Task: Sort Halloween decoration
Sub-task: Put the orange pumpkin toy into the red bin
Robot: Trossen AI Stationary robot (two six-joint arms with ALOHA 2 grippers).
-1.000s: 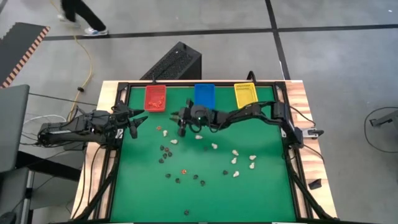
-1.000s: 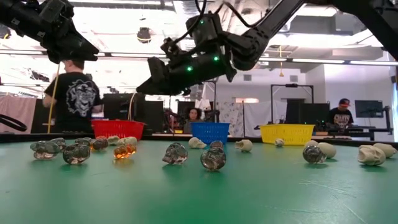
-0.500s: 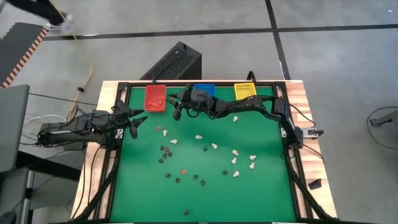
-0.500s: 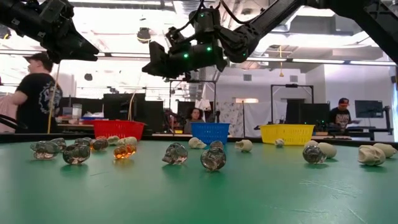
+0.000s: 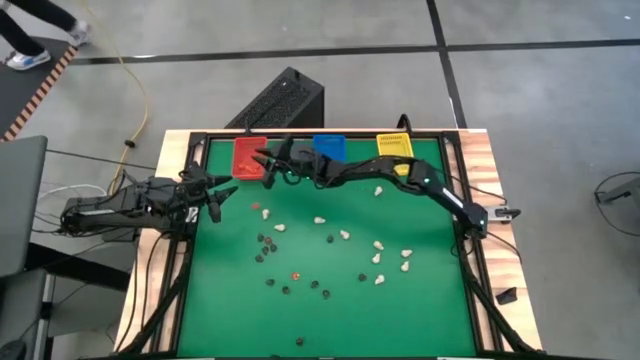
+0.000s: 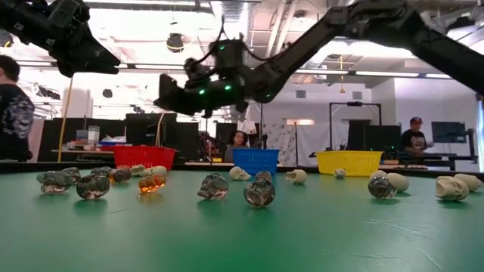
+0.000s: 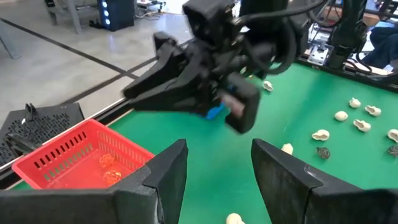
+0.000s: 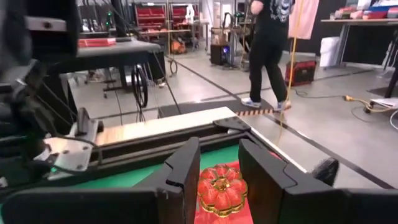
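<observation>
Pumpkin trinket [image 8: 221, 190], orange, sits pinched between the right gripper [image 8: 219, 180] fingers. High view: that gripper [image 5: 268, 166] hovers at the red bin [image 5: 247, 155], table's far-left corner; releasing early risks missing it. Left gripper [image 7: 214, 171], spread, waits near the left edge.

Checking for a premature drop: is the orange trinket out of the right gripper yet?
No, held. The orange trinket sits clamped between the right gripper's fingers, above the red bin.

Right claw [image 5: 266, 168] hangs over the red bin [image 5: 249, 158]; trinkets [image 5: 320, 250] dot the green table [image 5: 420, 310]
</observation>
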